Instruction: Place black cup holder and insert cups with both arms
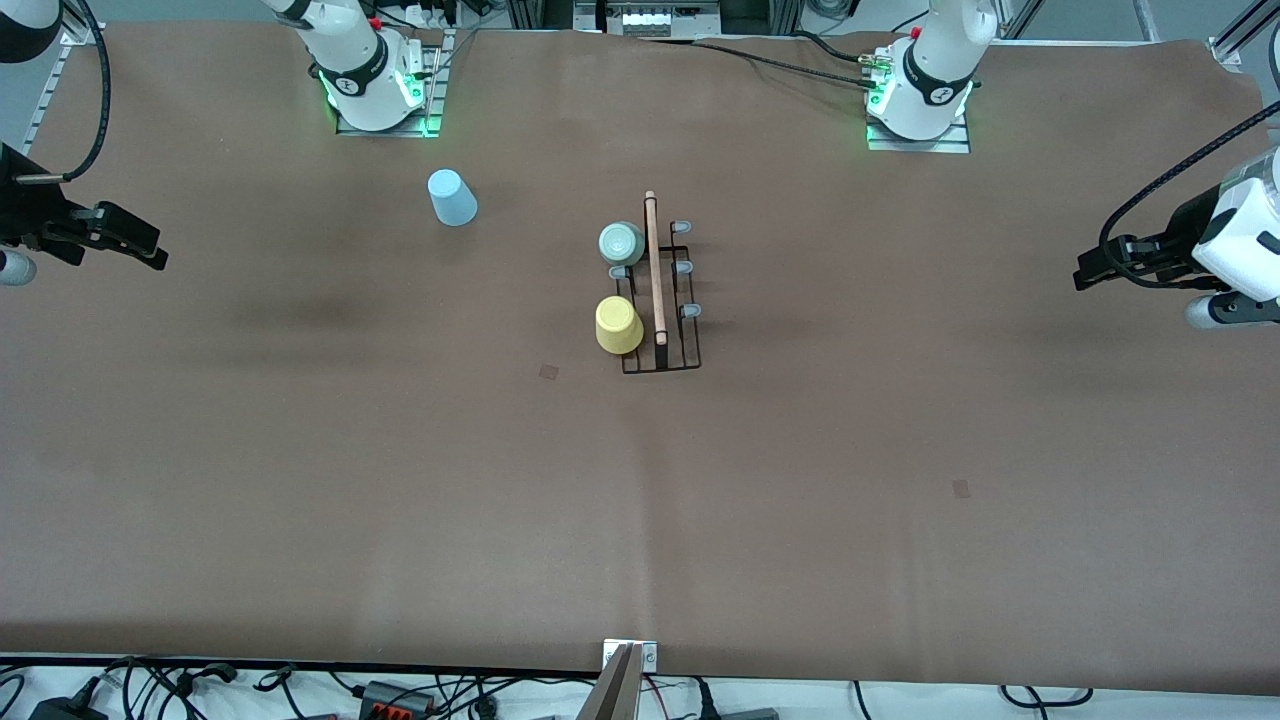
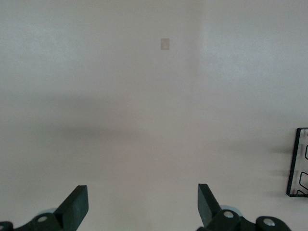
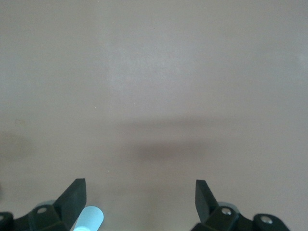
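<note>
Left arm point(image 1: 1235, 240): raised at its own end of the desk, forearm level, reaching in from the frame edge. Left gripper point(image 1: 1085, 272) hangs over bare desk surface, jaws wide apart and holding nothing; both fingers point(image 2: 77, 204) show clear in the left wrist view.

Right arm point(image 1: 345, 60): base upright at the far edge. Right gripper point(image 1: 155, 250) hangs over its own end of the desk, jaws wide apart, empty; fingers point(image 3: 72, 199) unobstructed. Both arms wait.

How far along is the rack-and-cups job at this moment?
Done: the black rack stands mid-table with the green cup and yellow cup on its pegs. In hand: nothing; left gripper and right gripper hang open at the table's ends. Left: the blue cup, loose near the right arm's base.
</note>
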Robot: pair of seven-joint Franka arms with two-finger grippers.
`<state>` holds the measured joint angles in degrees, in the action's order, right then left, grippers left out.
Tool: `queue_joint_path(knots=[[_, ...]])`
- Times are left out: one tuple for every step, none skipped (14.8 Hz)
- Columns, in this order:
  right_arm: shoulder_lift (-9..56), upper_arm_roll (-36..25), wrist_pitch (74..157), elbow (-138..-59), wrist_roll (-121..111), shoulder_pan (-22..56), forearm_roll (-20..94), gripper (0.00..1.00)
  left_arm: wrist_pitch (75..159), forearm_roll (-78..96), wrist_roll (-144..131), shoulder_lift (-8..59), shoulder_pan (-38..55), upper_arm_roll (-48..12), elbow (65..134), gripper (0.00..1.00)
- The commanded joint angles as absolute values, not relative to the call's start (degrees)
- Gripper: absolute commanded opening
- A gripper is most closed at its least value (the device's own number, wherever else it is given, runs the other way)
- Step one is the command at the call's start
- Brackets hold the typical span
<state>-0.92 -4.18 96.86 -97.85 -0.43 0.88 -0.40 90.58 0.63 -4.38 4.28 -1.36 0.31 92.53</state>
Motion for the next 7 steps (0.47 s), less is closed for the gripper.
queue_joint_path(knots=[[-1.8,-4.0,97.2,-98.4,-1.0,0.8,-0.4,1.0,89.6,-0.4,-4.3,3.9,-0.4,1.1,92.2,1.0],[-1.8,-4.0,97.2,-98.4,-1.1,0.8,-0.5,1.0,89.6,-0.4,-4.3,3.9,-0.4,1.1,92.1,1.0],[-1.8,-4.0,97.2,-98.4,-1.1,0.8,-0.5,1.0,89.6,-0.4,-4.3,4.0,-0.4,1.2,92.1,1.0],[-1.8,-4.0,97.2,-98.4,-1.0,0.8,-0.4,1.0,89.6,-0.4,-4.6,4.0,-0.4,1.1,92.1,1.0],[-1.8,-4.0,97.2,-98.4,-1.1,0.8,-0.5,1.0,89.6,-0.4,-4.5,4.0,-0.4,1.2,92.1,1.0],[-1.8,-4.0,97.1,-98.4,-1.1,0.8,-0.5,1.0,89.6,-0.4,-4.3,4.0,-0.5,1.2,92.1,1.0],[-1.8,-4.0,97.1,-98.4,-1.1,0.8,-0.4,1.0,89.6,-0.4,-4.3,4.0,-0.5,1.2,92.1,1.0]])
